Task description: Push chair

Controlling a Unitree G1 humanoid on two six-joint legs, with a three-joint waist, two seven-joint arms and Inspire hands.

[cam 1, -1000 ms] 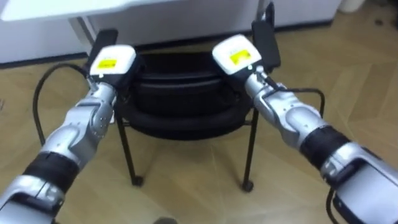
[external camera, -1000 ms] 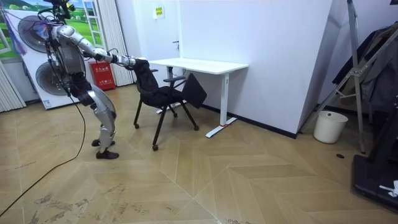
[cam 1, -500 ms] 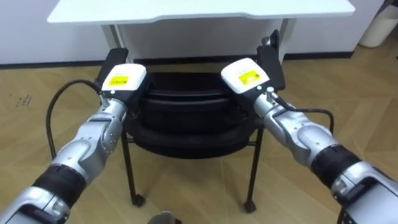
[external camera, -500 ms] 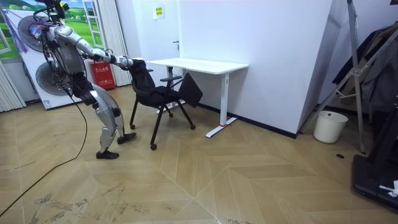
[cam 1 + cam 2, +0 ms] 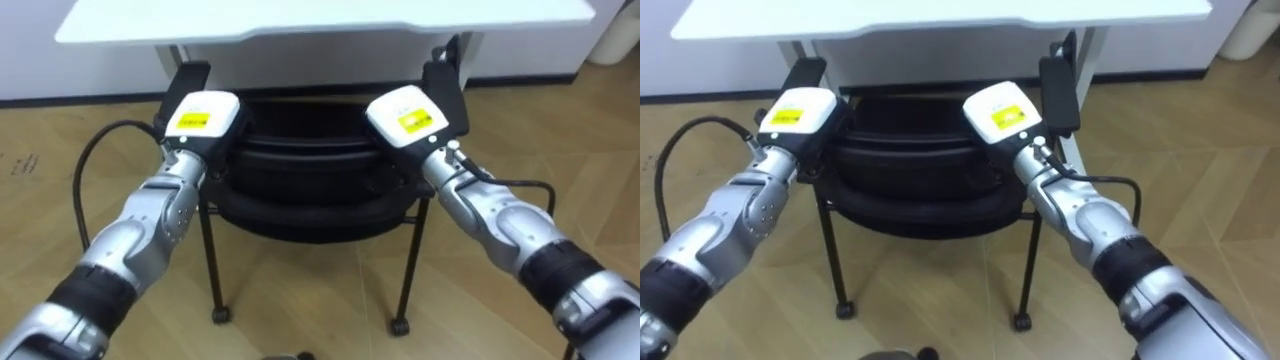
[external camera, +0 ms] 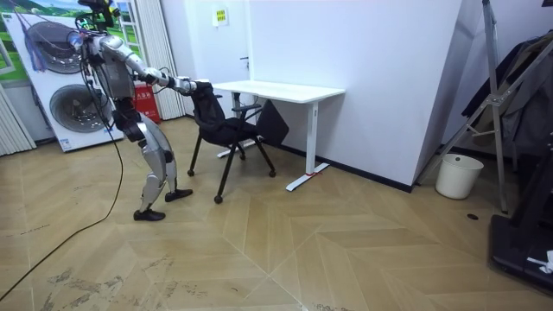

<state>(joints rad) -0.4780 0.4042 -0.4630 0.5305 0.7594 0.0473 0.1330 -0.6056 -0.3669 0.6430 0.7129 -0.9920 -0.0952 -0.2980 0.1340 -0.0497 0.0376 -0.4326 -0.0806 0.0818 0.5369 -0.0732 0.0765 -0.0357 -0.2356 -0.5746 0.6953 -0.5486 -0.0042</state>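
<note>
A black chair [image 5: 310,180] on thin metal legs with small castors stands right in front of the white desk [image 5: 300,20], its seat reaching under the desk's edge. My left hand [image 5: 200,115] rests against the left top of the chair's back and my right hand [image 5: 412,115] against the right top. Both arms are stretched forward. In the room view I stand at the room view's left, leaning forward in mid-stride behind the chair [image 6: 226,130], which faces the desk [image 6: 276,89]. The right eye view has the left hand [image 5: 795,112] and right hand [image 5: 1000,110] on the chair [image 5: 910,185].
The desk's white legs [image 6: 309,147] stand just beyond the chair. Behind me are a washing machine [image 6: 60,108] and a red extinguisher [image 6: 145,104]. A white bin [image 6: 455,175] and a rack [image 6: 510,112] stand far off at the room view's right. Wooden floor lies all around.
I have stepped forward and the chair has rolled closer to the desk, its seat now going under the edge. Both hands stay on the chair's back.
</note>
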